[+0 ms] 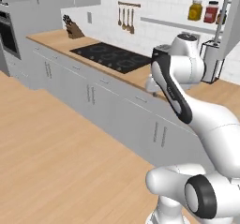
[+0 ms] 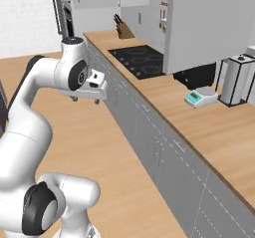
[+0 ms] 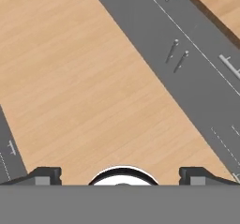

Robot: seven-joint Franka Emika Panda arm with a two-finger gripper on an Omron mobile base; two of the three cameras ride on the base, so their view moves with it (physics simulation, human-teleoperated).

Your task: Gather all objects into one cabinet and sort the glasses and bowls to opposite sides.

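hovering above wood floor (image 3: 84, 78) beside worktop (image 2: 199, 117), end effector (image 3: 120, 175) w/ fingers spread wide, holding nothing.

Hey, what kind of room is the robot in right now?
A rendered home kitchen: a black cooktop set in a long wooden counter over grey base cabinets, with a knife block and hanging utensils.

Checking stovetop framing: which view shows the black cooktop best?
Left base view: the black cooktop lies whole on the counter, burner rings visible. Right base view has it farther off, its right side cut by a grey cabinet.
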